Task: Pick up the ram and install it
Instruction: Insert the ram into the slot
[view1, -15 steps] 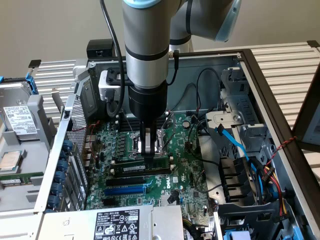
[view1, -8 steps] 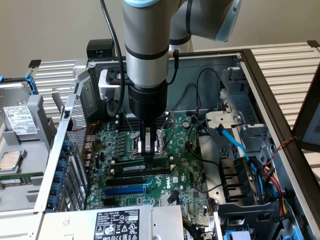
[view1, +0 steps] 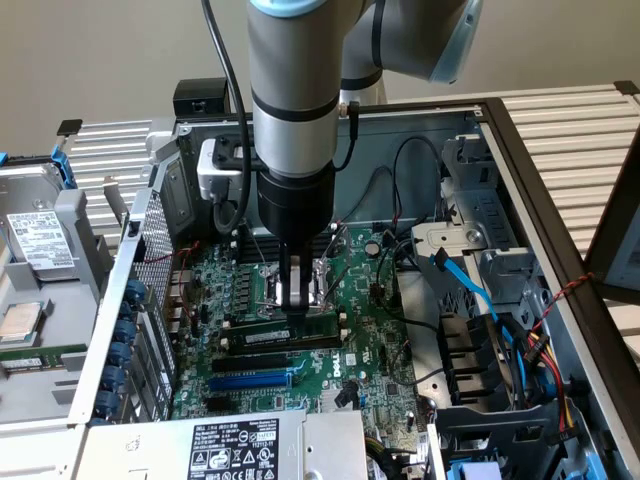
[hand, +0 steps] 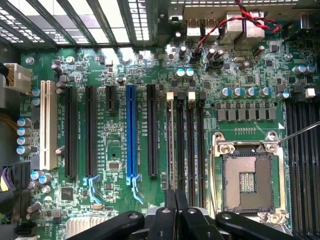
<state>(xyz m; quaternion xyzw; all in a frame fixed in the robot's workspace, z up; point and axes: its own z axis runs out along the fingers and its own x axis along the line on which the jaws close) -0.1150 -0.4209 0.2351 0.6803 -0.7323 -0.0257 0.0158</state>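
Green ram stands on edge in a memory slot beside the empty CPU socket, pinched from above in the narrowed pincer so it lines up with the slot. The wrist view shows the neighbouring slots; the exterior view shows the open computer case.

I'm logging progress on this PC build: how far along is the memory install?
Done: the ram is off its pickup spot and lying along a memory slot on the motherboard, beside the empty processor socket. In hand: the gripper is shut and right at the stick's top edge, apparently pressing or holding it. Left: whether it is fully seated and latched cannot be seen.
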